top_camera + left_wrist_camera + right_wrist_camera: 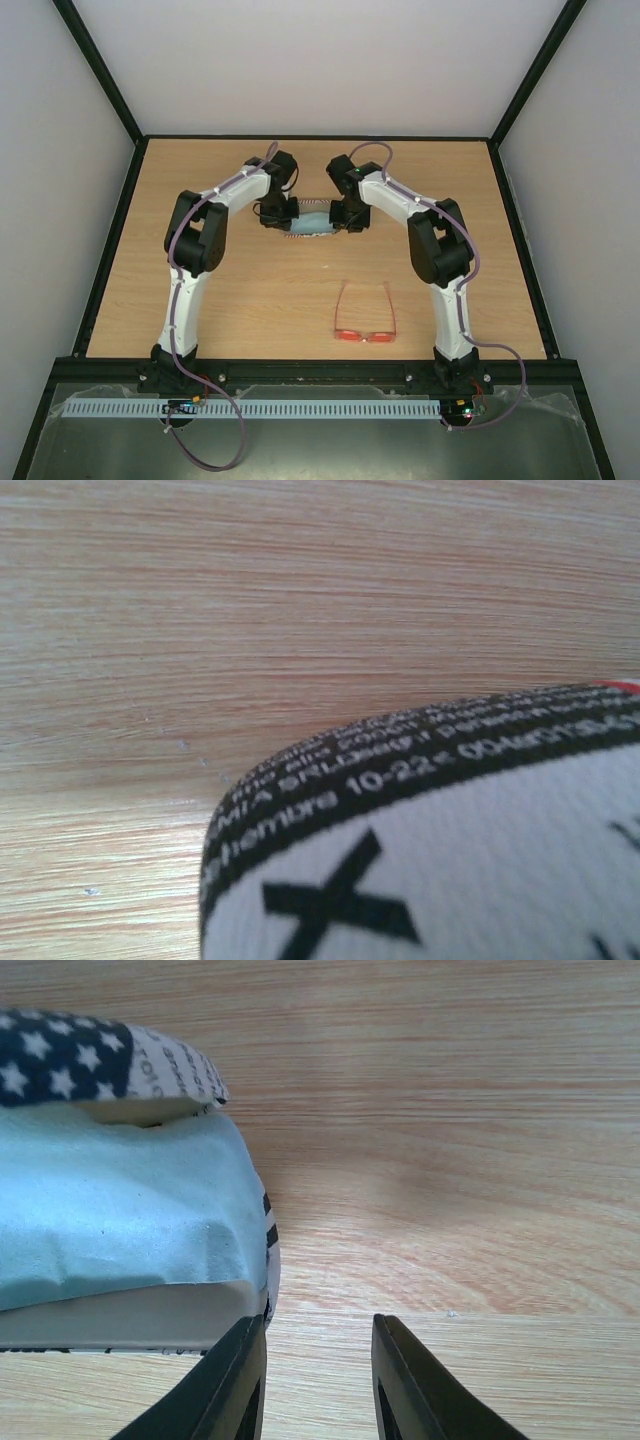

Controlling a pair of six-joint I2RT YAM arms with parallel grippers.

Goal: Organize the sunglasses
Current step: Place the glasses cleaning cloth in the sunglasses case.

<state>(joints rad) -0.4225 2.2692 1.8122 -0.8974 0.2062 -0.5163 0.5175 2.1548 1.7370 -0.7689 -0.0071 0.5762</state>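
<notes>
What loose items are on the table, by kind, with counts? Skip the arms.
sunglasses: 1
flag-patterned case: 1
light-blue cloth: 1
Total: 3

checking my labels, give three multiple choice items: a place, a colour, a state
1. Where do the thin red-framed sunglasses lie? A on the wooden table, near the right arm's base; B at its far left corner; C off its edge.
2. What colour is the soft cloth in the open flag-patterned case? A yellow; B light blue; C black.
3. How is the right gripper set? A shut on the cloth; B shut on the sunglasses; C open, holding nothing.
A, the top view shows them on bare wood there; B, seen in the right wrist view; C, wood shows in the gap.
</notes>
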